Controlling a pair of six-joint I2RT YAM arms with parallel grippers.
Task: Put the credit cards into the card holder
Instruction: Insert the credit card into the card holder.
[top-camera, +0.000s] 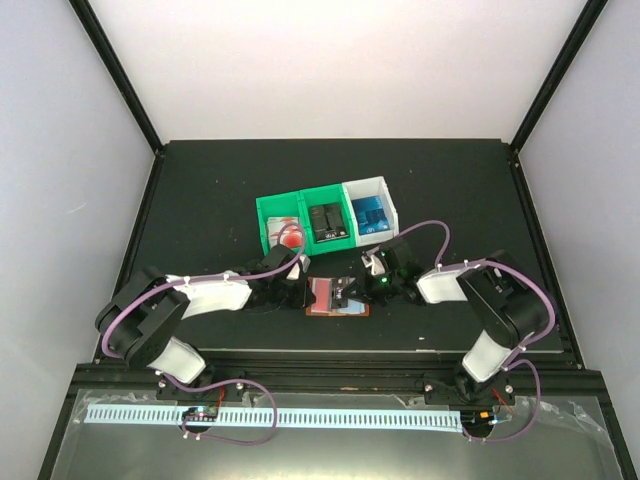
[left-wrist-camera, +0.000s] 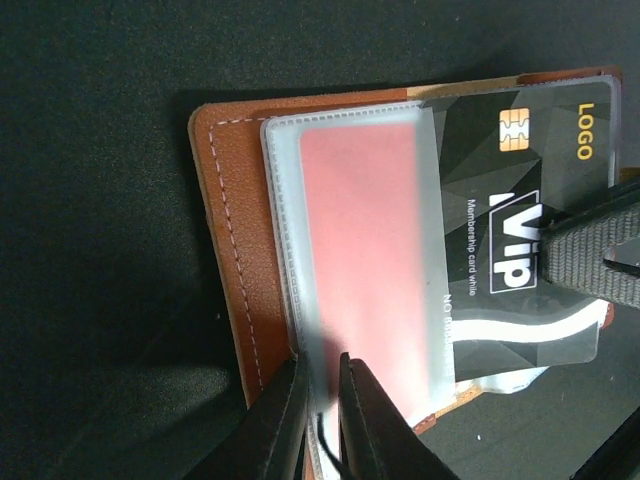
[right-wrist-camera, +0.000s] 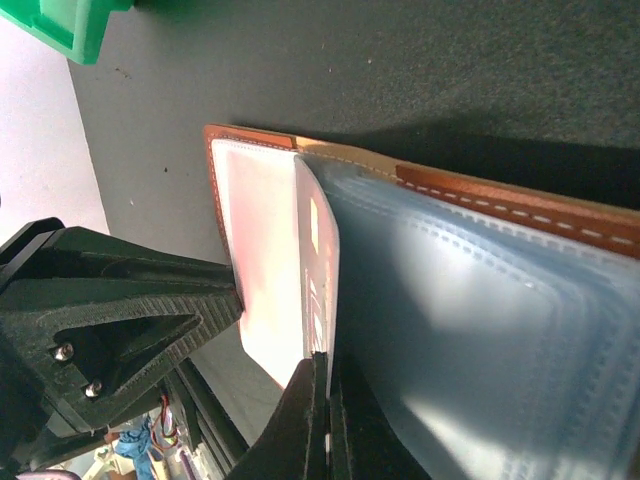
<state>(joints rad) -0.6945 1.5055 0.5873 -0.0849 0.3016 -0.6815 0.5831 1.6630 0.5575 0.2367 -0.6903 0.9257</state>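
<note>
The reddish-brown card holder (top-camera: 335, 297) (left-wrist-camera: 228, 250) lies open on the black mat between the two arms. One of its clear pockets (left-wrist-camera: 365, 250) shows red. A black credit card (left-wrist-camera: 530, 190) printed "Vip" and "LOGO" sits partly inside that pocket, sticking out to the right. My left gripper (left-wrist-camera: 320, 365) (top-camera: 298, 290) is shut on the near edge of the clear pocket. My right gripper (right-wrist-camera: 325, 365) (top-camera: 372, 278) is shut on the thin edge of the black card (right-wrist-camera: 322, 270), next to the stacked clear pockets (right-wrist-camera: 470, 330). One of its fingers (left-wrist-camera: 590, 260) shows in the left wrist view.
Behind the card holder stand a green bin (top-camera: 268, 212) with a red-and-white card (top-camera: 288, 233) and black cards (top-camera: 327, 222), and a white bin (top-camera: 385, 192) with blue cards (top-camera: 373, 213). The left arm's gripper body (right-wrist-camera: 110, 330) fills the lower left of the right wrist view.
</note>
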